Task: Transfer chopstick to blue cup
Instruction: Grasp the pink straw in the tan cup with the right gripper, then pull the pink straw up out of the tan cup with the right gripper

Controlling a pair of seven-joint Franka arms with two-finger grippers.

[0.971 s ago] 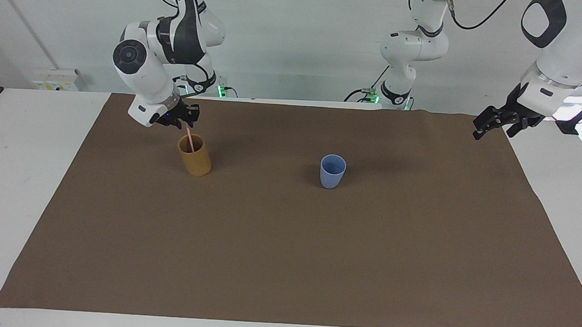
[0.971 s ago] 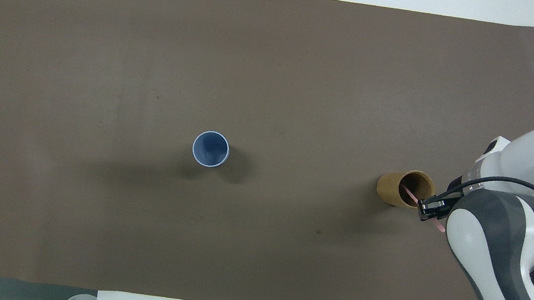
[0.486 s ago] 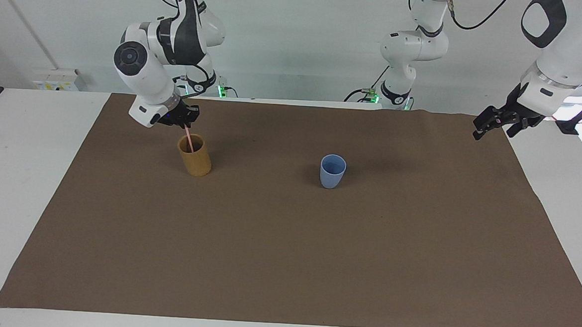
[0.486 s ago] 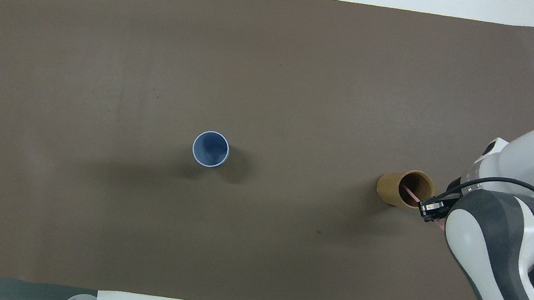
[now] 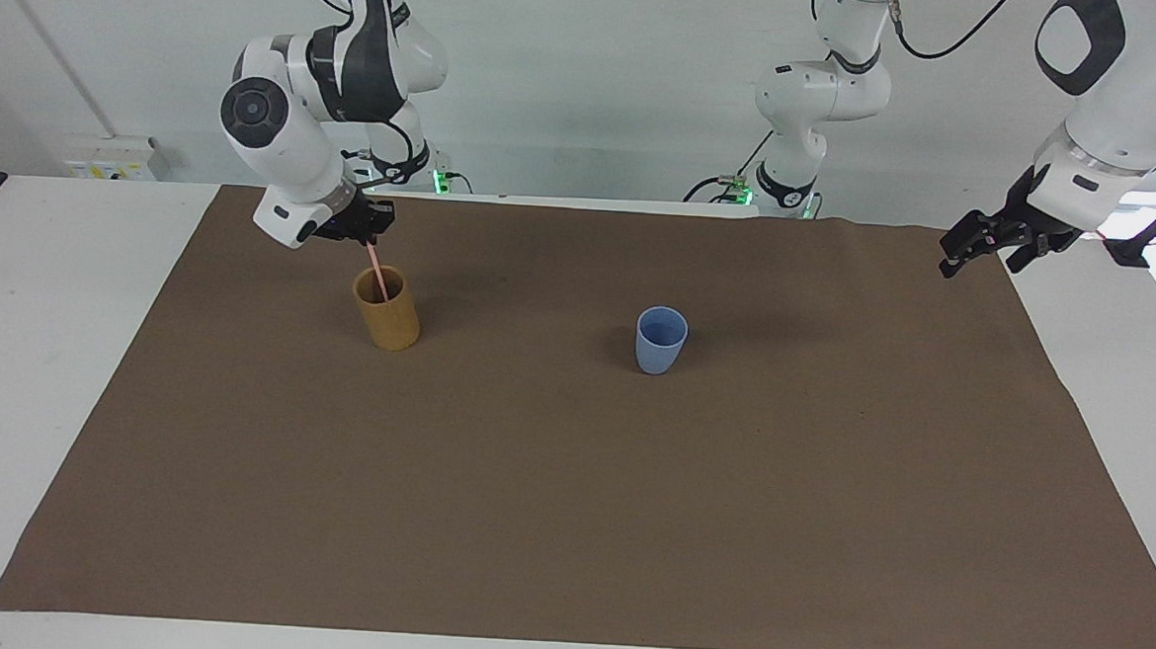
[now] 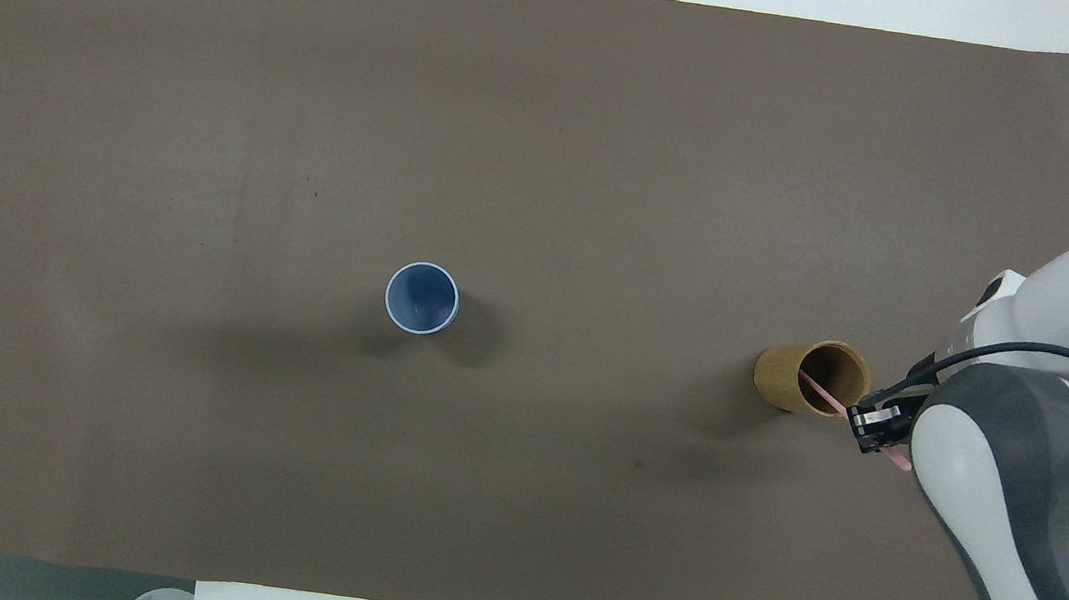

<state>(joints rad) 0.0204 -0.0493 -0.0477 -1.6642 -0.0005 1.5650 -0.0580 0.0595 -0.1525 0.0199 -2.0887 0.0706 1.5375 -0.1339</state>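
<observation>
Chopstick lifted slightly vs a second ago, lower end still in the tan holder.
One chopstick [image 5: 376, 271], pinched at its upper end by the right gripper [image 5: 369, 234] over the one tan holder [image 5: 387, 322]; gripper and arm sit higher than before. One blue cup [image 5: 660, 341], empty, mid-cloth. Left gripper [image 5: 978, 249] waits over the brown cloth [image 5: 569, 502] edge, jaws spread.
</observation>
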